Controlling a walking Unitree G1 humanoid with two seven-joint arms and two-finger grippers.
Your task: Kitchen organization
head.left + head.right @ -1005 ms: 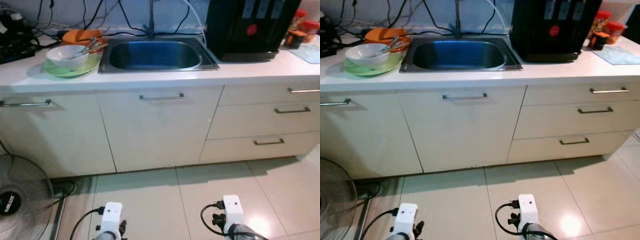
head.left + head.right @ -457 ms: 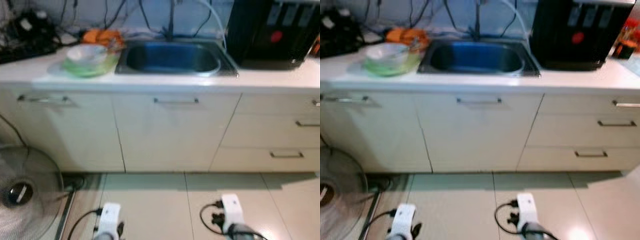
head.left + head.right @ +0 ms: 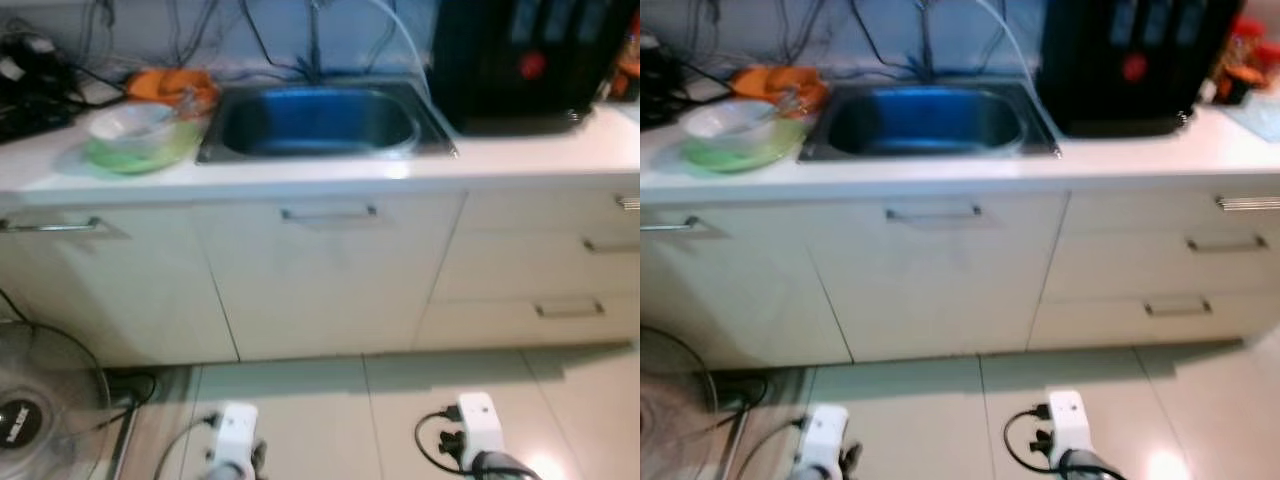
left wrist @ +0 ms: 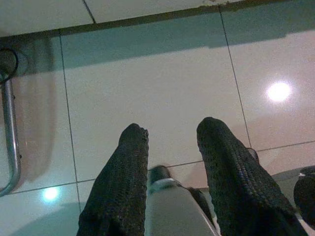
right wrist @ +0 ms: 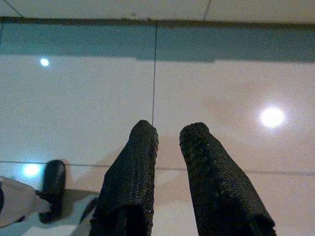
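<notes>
Camera drifted; both tools (image 4: pixel 172 132) (image 5: pixel 170 132) hang open, no writing legible.

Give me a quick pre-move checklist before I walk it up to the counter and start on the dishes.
1. Left gripper empty, fingers apart: ok.
2. Right gripper empty, fingers apart: ok.
3. Floor to the cabinets free of obstacles: ok.
4. Fan with its cable, low on the left, off the path: cannot tell.
5. White bowl seated on green plate beside the sink: ok.
6. Head views sharp enough to aim a grasp: not ok, blurred.
</notes>
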